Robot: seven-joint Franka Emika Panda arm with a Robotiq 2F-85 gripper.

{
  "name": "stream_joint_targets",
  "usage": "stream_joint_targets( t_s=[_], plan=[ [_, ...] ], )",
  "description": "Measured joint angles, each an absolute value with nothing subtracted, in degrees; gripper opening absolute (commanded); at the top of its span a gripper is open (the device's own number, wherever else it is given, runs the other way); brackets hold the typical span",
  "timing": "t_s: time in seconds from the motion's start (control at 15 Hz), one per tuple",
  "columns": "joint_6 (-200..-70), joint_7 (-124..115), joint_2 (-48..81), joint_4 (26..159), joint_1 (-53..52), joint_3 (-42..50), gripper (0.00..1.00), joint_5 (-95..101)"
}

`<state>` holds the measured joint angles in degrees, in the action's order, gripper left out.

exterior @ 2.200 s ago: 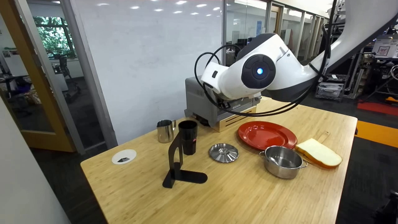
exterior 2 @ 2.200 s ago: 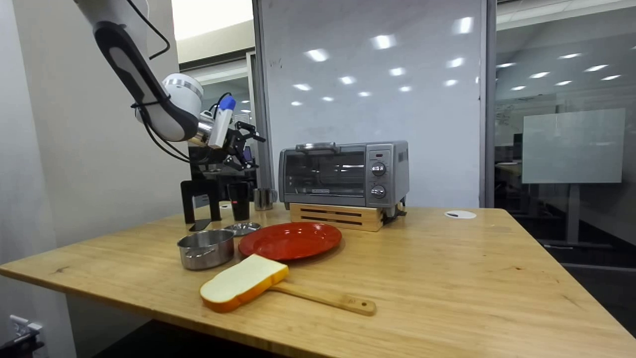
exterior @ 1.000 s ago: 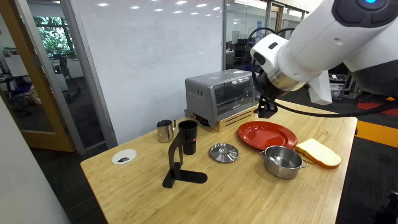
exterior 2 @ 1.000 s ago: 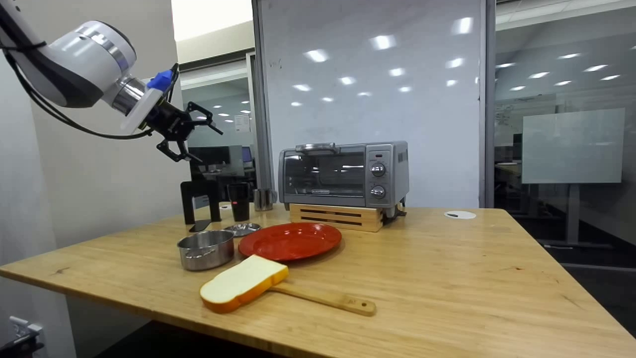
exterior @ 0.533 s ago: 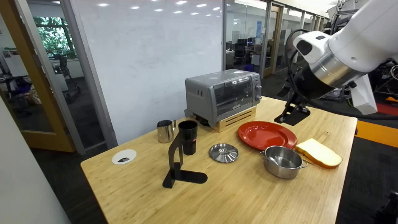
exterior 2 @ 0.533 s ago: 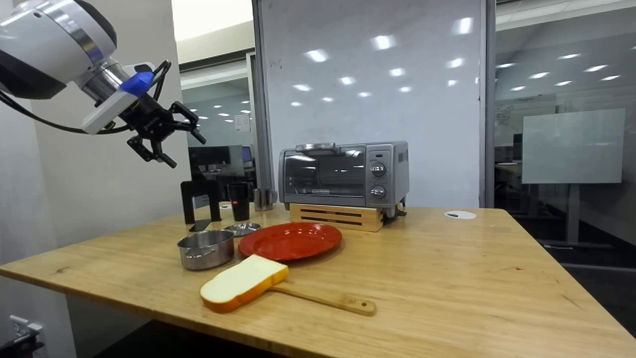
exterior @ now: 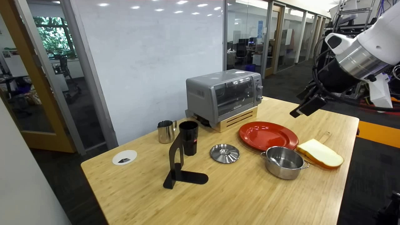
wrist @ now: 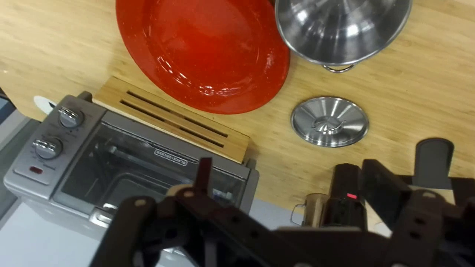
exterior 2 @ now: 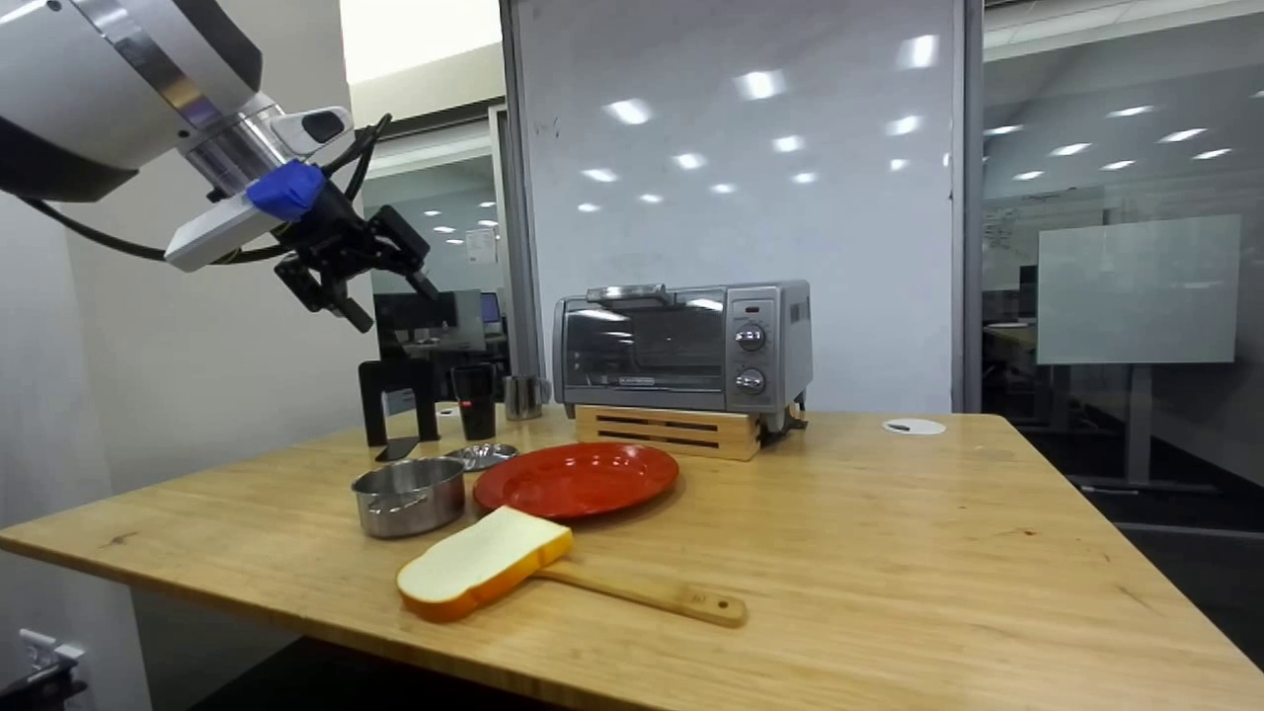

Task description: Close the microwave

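The toaster oven [exterior 2: 683, 346] sits on a wooden stand [exterior 2: 671, 432] on the desk [exterior 2: 889, 533], its door [exterior 2: 632, 346] apparently closed, so the closing step seems finished and the spread, empty jaws, well apart from it, probably need only withdraw.

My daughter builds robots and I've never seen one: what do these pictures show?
The white machine is a robot arm, ending in a two-fingered gripper. The two wide pictures come from outside it; the downward one comes from its wrist, gripper at the bottom. On the wooden table are a toaster oven with a slatted block beneath, a red plate, a steel pot, a lid, a bread slice over a wooden utensil, a black cup, a metal pitcher and a black bookend. The gripper is open, holding nothing; the oven door looks shut.
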<state>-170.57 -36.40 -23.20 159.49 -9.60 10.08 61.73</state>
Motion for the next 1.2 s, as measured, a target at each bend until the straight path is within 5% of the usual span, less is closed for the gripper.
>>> stream_joint_targets(
  t_s=[0.53, 1.0, 1.2],
  plan=[
    [-181.07, -34.60, -16.78, 159.56, -19.41, 28.54, 1.00, 52.63],
    [-181.07, -34.65, -16.45, 159.27, -20.55, 29.41, 1.00, 52.10],
    [-182.78, -31.80, -13.57, 159.47, -28.23, 36.57, 1.00, 43.63]
  ],
)
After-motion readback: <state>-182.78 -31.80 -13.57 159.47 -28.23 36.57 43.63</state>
